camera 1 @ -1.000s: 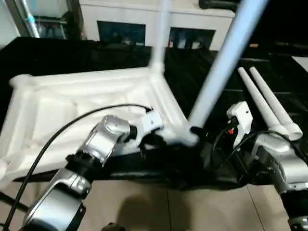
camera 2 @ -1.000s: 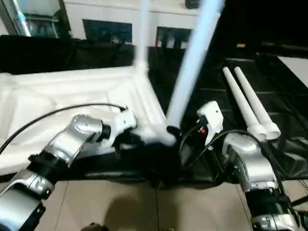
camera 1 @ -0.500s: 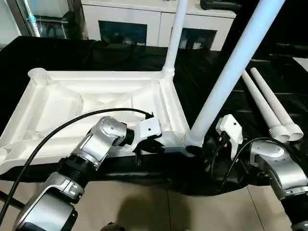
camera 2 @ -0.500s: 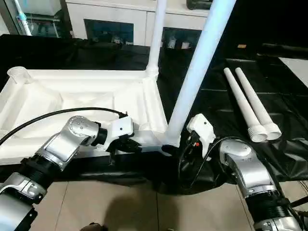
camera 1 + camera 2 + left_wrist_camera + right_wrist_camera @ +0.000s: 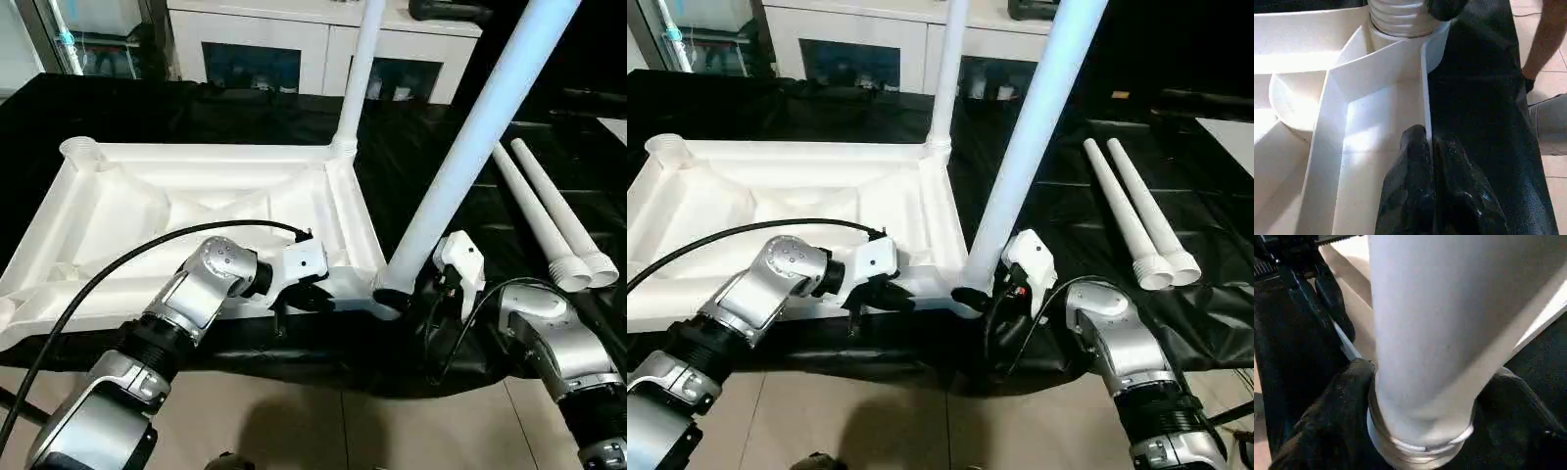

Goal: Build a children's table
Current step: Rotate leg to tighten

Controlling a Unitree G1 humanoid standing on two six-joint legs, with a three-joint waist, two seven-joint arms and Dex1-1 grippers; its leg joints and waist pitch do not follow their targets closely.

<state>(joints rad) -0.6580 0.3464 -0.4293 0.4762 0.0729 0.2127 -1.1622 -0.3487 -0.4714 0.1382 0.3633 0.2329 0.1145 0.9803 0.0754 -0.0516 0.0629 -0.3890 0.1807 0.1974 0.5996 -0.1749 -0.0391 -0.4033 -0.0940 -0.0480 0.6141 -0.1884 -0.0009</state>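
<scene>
Tabletop [image 5: 147, 211] lies underside up on black cloth [image 5: 441, 186], ribs showing, empty socket [image 5: 76, 150] at its far left corner. Left gripper [image 5: 1430, 147] pinches the near rim wall, fingers [image 5: 1413, 171] closed on either side of it. One leg [image 5: 358, 69] stands upright in the far right socket. Near leg [image 5: 470, 137] rises tilted from the near right corner; right gripper [image 5: 1420, 421] clamps around its ribbed base, a finger [image 5: 1327, 421] on each side. Two loose legs [image 5: 549, 211] lie side by side on the cloth, well right. White cabinet [image 5: 294, 39] stands behind.
</scene>
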